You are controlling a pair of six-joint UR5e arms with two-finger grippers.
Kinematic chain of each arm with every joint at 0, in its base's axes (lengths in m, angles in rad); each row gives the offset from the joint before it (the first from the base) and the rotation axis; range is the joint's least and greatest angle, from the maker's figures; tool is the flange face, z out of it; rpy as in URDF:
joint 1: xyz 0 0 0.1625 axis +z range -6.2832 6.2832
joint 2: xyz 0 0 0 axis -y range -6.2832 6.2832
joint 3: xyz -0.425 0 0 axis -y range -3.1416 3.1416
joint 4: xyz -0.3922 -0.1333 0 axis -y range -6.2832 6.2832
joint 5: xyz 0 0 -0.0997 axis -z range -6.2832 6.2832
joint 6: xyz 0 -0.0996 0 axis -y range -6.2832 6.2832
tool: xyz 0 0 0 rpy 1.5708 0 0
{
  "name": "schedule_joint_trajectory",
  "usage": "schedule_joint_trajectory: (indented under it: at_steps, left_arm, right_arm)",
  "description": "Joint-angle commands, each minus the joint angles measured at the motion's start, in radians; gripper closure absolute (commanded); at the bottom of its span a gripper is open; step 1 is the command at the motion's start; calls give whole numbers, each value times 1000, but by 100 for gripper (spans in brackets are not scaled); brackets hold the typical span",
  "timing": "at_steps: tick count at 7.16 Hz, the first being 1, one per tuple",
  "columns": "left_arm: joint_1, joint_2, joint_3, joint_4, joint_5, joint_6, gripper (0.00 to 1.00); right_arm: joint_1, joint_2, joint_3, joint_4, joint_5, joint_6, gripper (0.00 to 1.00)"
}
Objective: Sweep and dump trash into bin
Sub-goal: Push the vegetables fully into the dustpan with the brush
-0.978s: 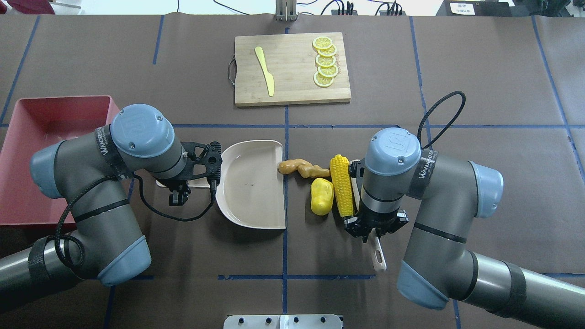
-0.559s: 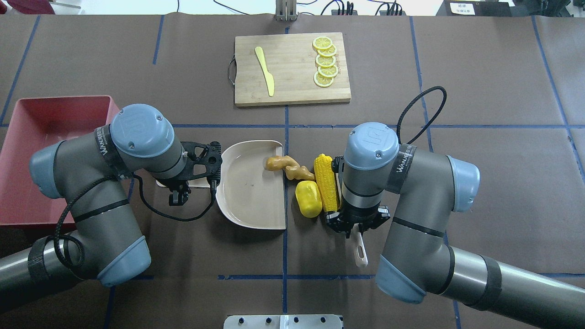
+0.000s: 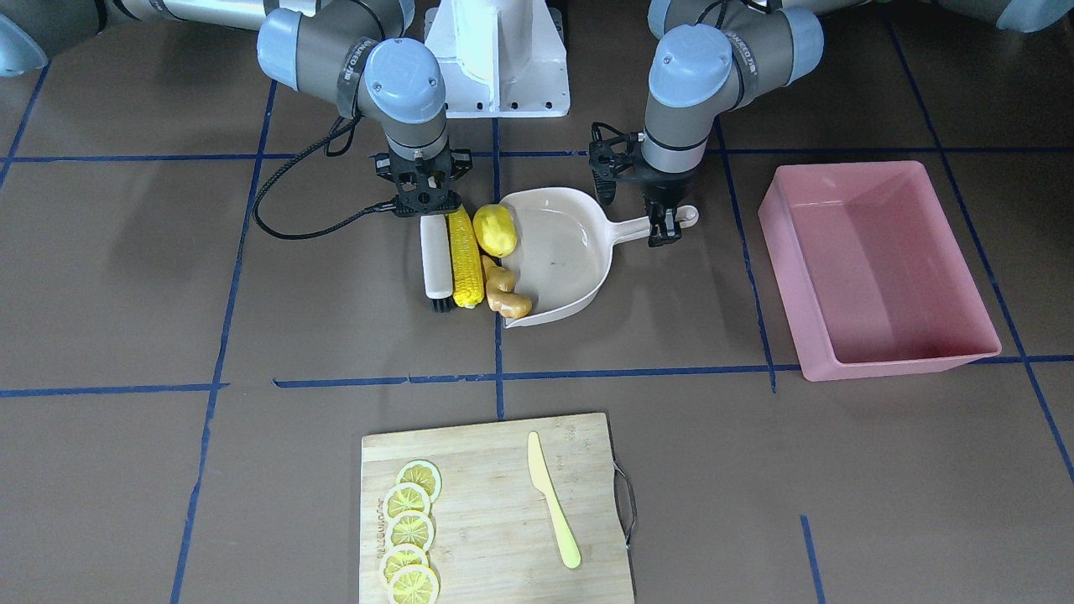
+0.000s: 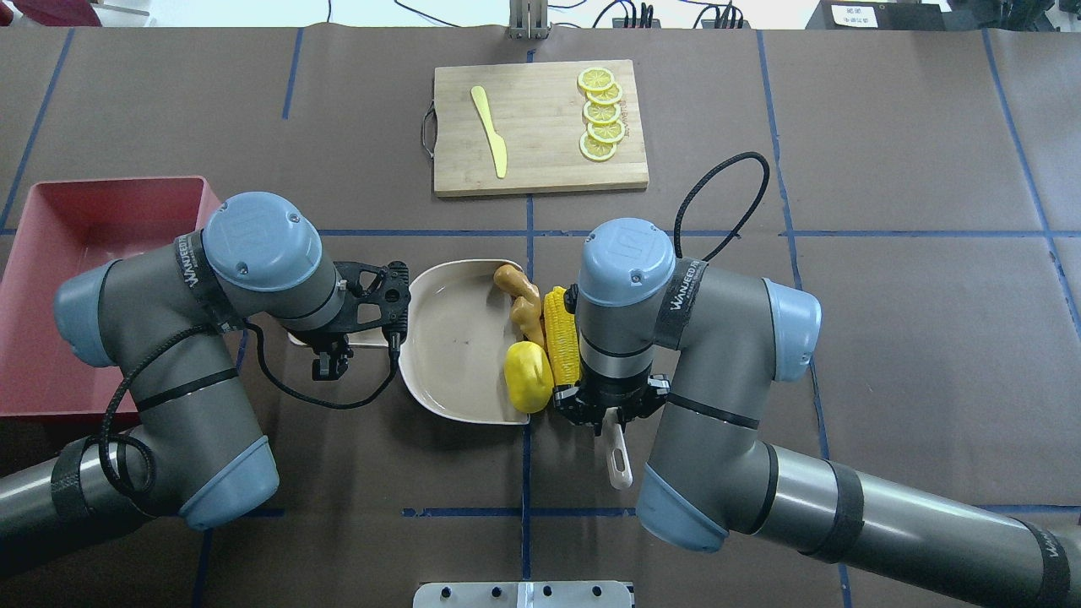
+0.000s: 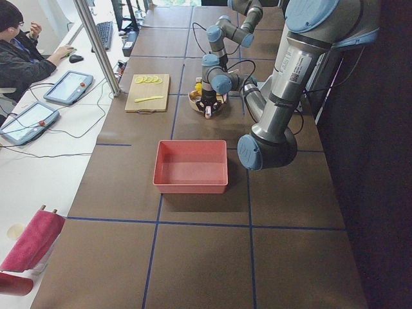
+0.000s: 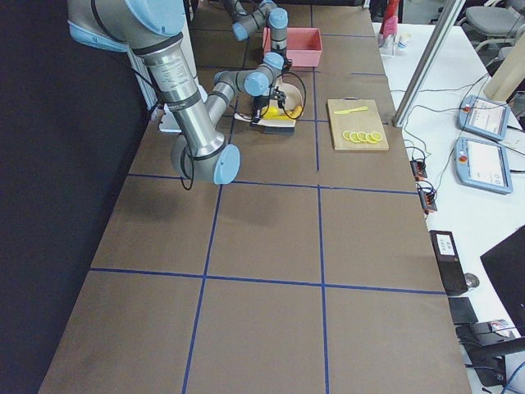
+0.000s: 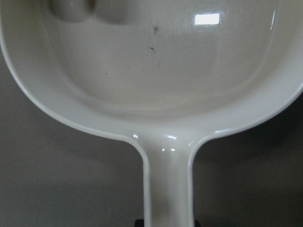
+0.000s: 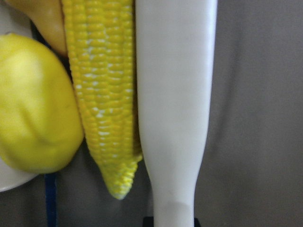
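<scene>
My right gripper (image 3: 422, 195) clamps the brush (image 3: 436, 252), left gripper (image 3: 663, 225) the dustpan handle (image 3: 633, 225). I'd push the corn (image 3: 464, 256) in squarely, without tilting.

Corn cob (image 3: 464, 256), yellow potato piece (image 3: 495, 231), tan ginger root (image 3: 503, 294) lie touching; pink bin (image 3: 881, 268) apart.

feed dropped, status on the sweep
Left gripper shut on dustpan. Right gripper shut on brush, against corn. Potato, ginger at dustpan lip. Bin empty, nothing blocking.

The dustpan (image 7: 151, 94) is glossy plastic, the corn cob (image 8: 102, 94) bumpy, the table cover (image 4: 887, 338) matt, perhaps paper.
</scene>
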Motion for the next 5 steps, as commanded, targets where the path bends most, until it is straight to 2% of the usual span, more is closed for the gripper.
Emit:
schedule_joint_trajectory:
  at_steps: [1, 5]
  left_arm:
    - [0, 0, 0, 0, 0, -2, 97]
    - [0, 0, 0, -2, 0, -3, 97]
  right_arm:
    - [-12, 68, -46, 1, 0, 2, 100]
    - [-32, 150, -124, 3, 0, 2, 100]
